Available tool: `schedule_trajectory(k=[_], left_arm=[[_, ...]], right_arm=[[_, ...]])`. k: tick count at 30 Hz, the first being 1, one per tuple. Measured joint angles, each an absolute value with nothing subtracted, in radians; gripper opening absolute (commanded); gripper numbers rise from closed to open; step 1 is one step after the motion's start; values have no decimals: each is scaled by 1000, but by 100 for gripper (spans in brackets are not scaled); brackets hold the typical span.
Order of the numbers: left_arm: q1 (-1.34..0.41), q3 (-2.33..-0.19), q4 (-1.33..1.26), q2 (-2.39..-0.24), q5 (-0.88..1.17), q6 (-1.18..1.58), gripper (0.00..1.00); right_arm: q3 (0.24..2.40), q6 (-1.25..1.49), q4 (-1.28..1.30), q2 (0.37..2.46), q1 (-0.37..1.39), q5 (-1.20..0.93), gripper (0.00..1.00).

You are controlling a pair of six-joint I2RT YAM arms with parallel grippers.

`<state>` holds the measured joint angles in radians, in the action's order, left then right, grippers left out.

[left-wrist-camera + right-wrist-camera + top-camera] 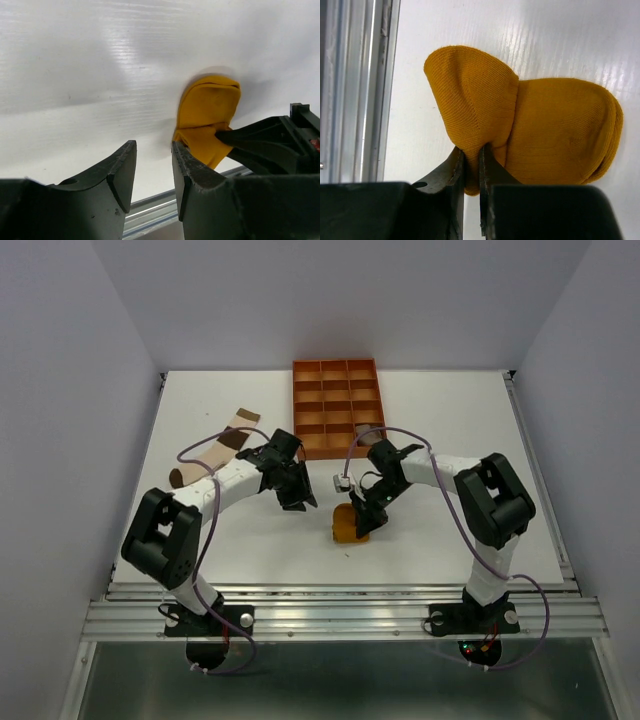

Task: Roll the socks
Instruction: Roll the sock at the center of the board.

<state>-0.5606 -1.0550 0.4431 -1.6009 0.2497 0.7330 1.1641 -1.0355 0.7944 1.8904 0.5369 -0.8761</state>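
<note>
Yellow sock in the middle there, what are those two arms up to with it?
The right pincer is pinching a fold of the mustard sock, which sits bunched up on the white table. The left pincer hangs open just beside it, holding nothing. A brown and cream sock lies flat farther back, left of an orange tray.
</note>
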Motion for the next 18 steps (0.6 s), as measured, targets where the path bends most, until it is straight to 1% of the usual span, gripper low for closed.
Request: schedule_trajectory(k=[5, 9, 18], left_arm=[[-569, -971, 363, -1521, 247, 719, 46], [-614, -955, 290, -1467, 253, 693, 46], [-734, -944, 144, -1466, 306, 618, 45]], right_arm=[[1164, -970, 802, 1918, 520, -907, 1], [1178, -909, 804, 1942, 507, -928, 1], [1190, -793, 794, 1981, 486, -962, 1]])
